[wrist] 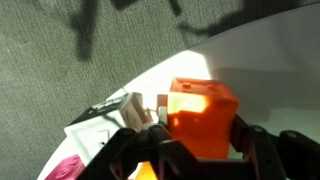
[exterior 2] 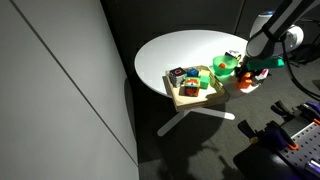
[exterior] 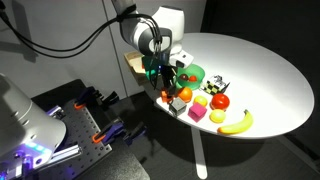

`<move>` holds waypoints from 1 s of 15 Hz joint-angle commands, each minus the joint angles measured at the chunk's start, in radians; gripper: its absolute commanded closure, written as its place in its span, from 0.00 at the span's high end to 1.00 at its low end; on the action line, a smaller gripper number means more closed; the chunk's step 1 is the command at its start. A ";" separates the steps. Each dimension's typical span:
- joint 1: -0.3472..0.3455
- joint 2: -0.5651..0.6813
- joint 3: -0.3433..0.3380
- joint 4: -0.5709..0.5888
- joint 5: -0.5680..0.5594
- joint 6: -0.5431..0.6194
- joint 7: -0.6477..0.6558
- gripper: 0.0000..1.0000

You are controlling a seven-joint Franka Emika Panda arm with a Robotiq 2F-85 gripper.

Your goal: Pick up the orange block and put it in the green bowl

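Note:
In the wrist view my gripper [wrist: 200, 150] is closing on the orange block [wrist: 200, 118], a light-orange cube between the two dark fingers above the white table. In both exterior views the gripper [exterior: 166, 78] [exterior 2: 256, 72] hangs over the table's edge, just beside the green bowl [exterior: 194, 73] [exterior 2: 226, 68]. The bowl is bright green with small things lying in it. The block can be made out in the exterior views.
Toy food lies next to the bowl: an orange fruit [exterior: 185, 95], a pink cube [exterior: 196, 115], a red fruit [exterior: 220, 101] and a banana [exterior: 236, 123]. A wooden tray of toys [exterior 2: 196, 88] stands on the round white table [exterior: 260, 70].

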 commanded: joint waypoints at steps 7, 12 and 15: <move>-0.005 -0.143 0.013 0.036 0.071 -0.099 -0.015 0.28; -0.001 -0.158 -0.007 0.098 0.058 -0.078 0.016 0.28; -0.010 -0.151 -0.010 0.139 0.066 -0.095 0.013 0.28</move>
